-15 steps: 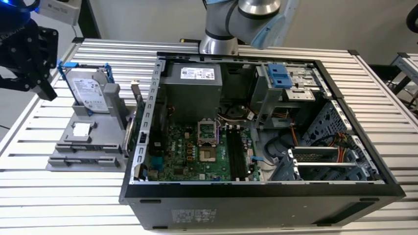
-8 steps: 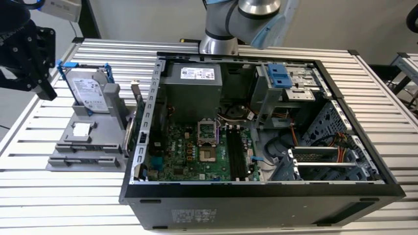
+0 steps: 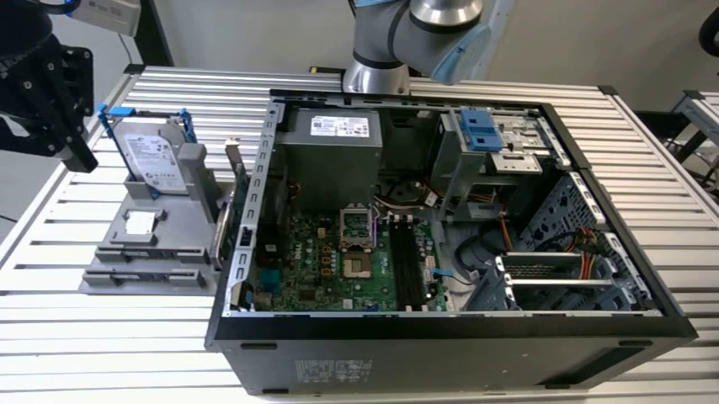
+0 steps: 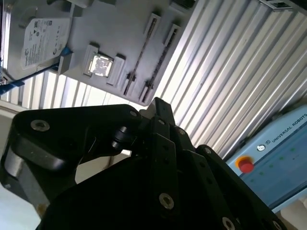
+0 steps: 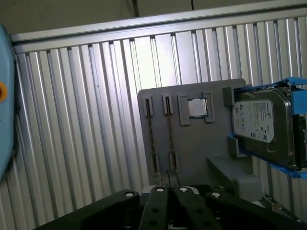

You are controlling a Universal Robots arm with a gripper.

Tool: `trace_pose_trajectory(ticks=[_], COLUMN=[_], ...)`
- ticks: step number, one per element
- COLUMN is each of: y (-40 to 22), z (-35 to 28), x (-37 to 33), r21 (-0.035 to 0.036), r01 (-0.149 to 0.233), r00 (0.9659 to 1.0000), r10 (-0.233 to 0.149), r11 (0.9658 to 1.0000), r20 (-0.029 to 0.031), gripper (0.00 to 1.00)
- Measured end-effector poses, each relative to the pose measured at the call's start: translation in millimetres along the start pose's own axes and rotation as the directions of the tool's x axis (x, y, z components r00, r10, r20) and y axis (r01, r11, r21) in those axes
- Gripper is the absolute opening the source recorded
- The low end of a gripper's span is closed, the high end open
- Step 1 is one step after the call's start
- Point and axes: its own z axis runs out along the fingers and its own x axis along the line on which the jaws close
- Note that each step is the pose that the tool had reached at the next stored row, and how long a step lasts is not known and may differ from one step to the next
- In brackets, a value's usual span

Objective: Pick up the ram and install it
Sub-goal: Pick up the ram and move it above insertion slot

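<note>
The gripper [image 5: 171, 189] sits nearest the lens in both wrist views, a mass of black links. Its fingers are drawn close together, a narrow claw with nothing in it. It hangs in the air above a ribbed aluminium table [image 5: 72, 124], apart from everything on it.

Just beyond the fingertips lies a grey holder [image 5: 192, 158] flat on the table. Two narrow slots run along it side by side, each with clips at both ends. In each slot stands a thin speckled strip [image 5: 150, 138] seen edge-on. These strips are the likeliest place for the ram, but whether either one is the ram cannot be told.

Beside the slots a square silver chip [image 5: 197, 107] rests in its own recess. Past the chip, a hard drive [image 5: 261, 127] in a blue bracket [image 5: 298, 98] leans up in the holder's far end.

In the exterior view the holder lies just beside an open computer case [image 3: 450, 345], at the exterior view's left of it. Inside the case a green motherboard [image 3: 326, 273] lies flat, with long black slots [image 3: 407, 261] near its middle. Behind the board stands a grey power supply [image 3: 332, 151]. Farthest back, the arm [image 3: 388, 42] rises from the table's rear edge.
</note>
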Motion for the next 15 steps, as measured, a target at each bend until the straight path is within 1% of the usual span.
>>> trace_pose_trajectory(ticks=[4, 15], y=[0.0, 0.0], z=[0.0, 0.0], x=[0.0, 0.0], r21=[-0.0002, -0.0002], r01=[0.008, 0.014], r00=[1.0000, 0.9999], r10=[-0.008, -0.014], r11=[1.0000, 0.9999], r20=[0.0000, 0.0001], gripper=[0.00, 0.00])
